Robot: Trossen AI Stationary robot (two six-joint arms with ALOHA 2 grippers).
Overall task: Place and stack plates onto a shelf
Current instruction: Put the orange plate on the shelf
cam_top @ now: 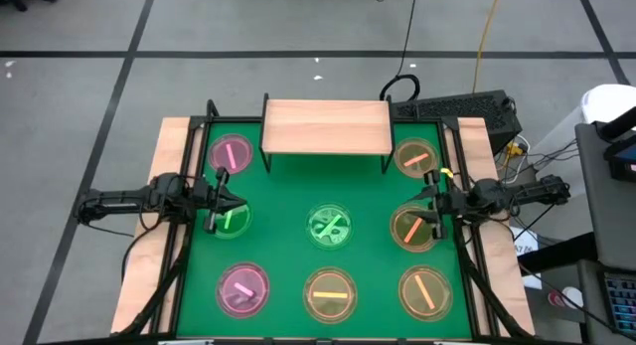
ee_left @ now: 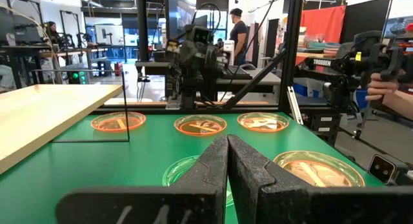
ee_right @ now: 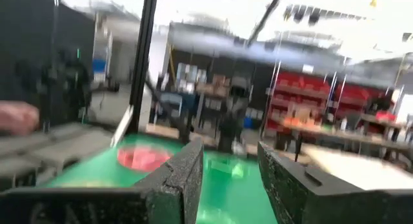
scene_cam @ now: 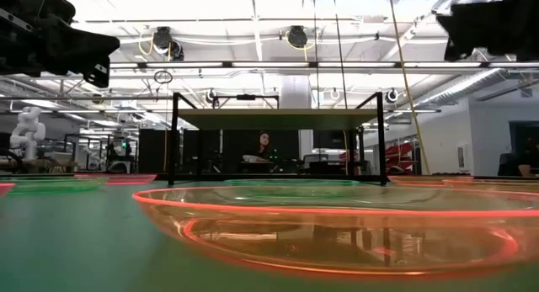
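Note:
The shelf (cam_top: 326,126), a light-wood board on thin black legs, stands at the table's far middle and carries nothing. Several plates lie flat on the green table: pink ones (cam_top: 231,153) (cam_top: 242,288), green ones (cam_top: 330,228) (cam_top: 236,221), and amber ones (cam_top: 415,158) (cam_top: 412,228) (cam_top: 330,293). My left gripper (cam_top: 234,203) hovers shut at the left edge, above the left green plate. My right gripper (cam_top: 429,208) hovers open at the right edge, above an amber plate. In the right wrist view its fingers (ee_right: 177,179) stand apart with nothing between them.
Light-wood strips (cam_top: 164,186) edge the table left and right. A keyboard (cam_top: 457,108) and cables lie behind the shelf's right end. In the low view an amber plate (scene_cam: 337,233) fills the foreground before the shelf (scene_cam: 278,119). A person's hand (ee_left: 381,88) shows beyond the table.

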